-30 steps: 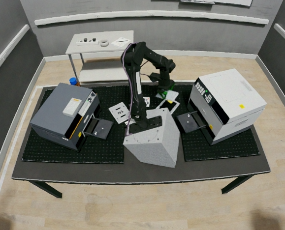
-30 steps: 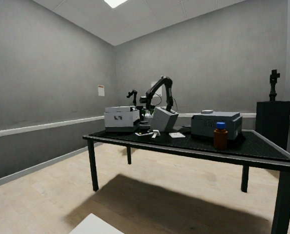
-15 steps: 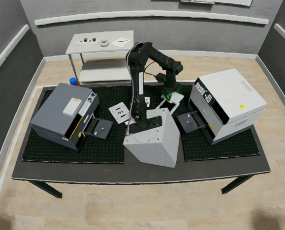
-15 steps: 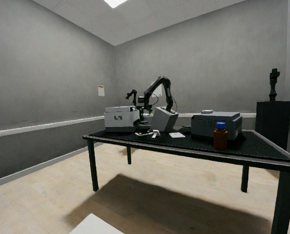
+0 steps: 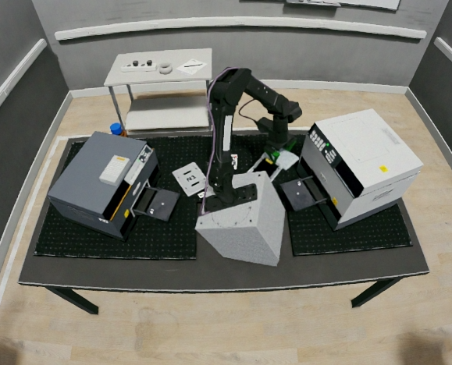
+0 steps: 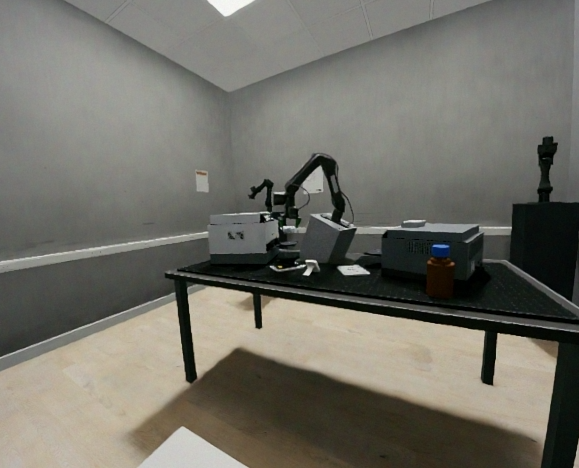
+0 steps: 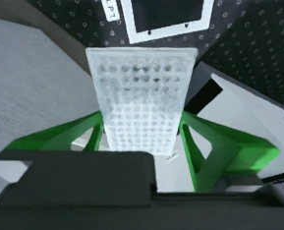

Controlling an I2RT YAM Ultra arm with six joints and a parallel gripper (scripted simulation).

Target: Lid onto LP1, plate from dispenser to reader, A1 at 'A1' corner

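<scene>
Above the bench, between LP1 frame (image 7: 166,19) and reader stage (image 5: 298,193): gripper (image 7: 141,130), green fingers clamped on the clear plate (image 7: 141,105); dispenser stage (image 5: 157,203) dark, bare-looking.

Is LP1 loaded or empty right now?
Empty: wrist view shows the LP1 frame bare and dark inside, while the pincer grips the clear welled piece.

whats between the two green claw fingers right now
A clear welled plate, gripped across its long sides by the claw; the wrist view shows it.
</scene>
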